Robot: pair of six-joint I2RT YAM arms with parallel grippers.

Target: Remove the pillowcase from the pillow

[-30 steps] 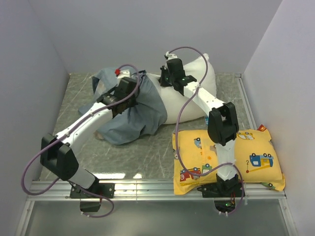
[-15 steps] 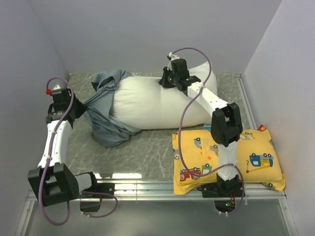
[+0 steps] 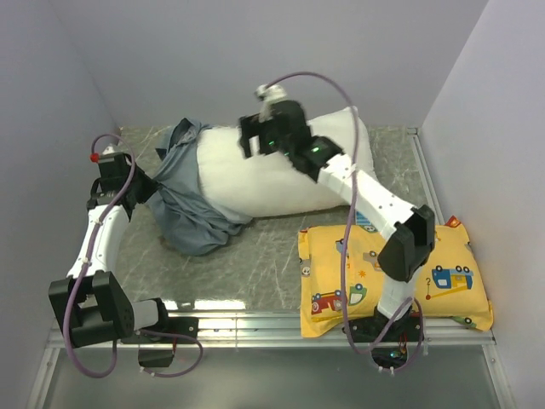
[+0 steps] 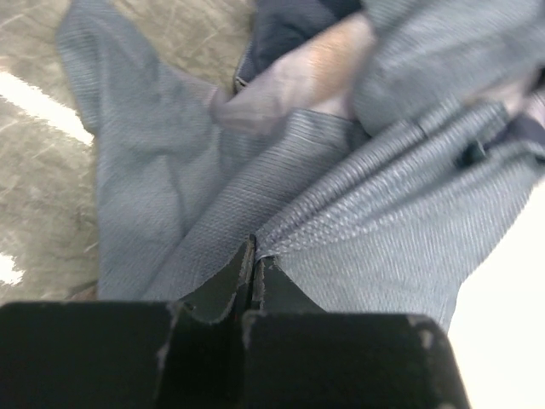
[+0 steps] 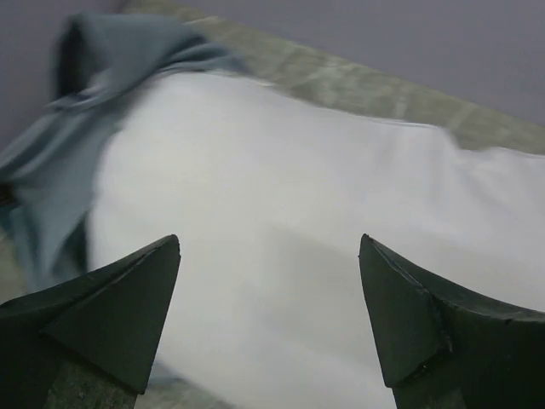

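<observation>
pillowcase (image 3: 194,211) bunched at pillow (image 3: 255,186) left end | left jaws clamp fold

The one table (image 3: 264,264) carries two pillows, one white pillow (image 3: 281,175) and one yellow pillow (image 3: 447,290), and one pillowcase (image 3: 192,217). There are two arms, a left arm (image 3: 95,247) and a right arm (image 3: 375,200), and two purple cables, a left cable (image 3: 111,135) and a right cable (image 3: 317,77). There are two claws, a left claw (image 4: 254,256) and a right claw (image 5: 268,247), each with two fingers (image 5: 119,307), four in all.
</observation>
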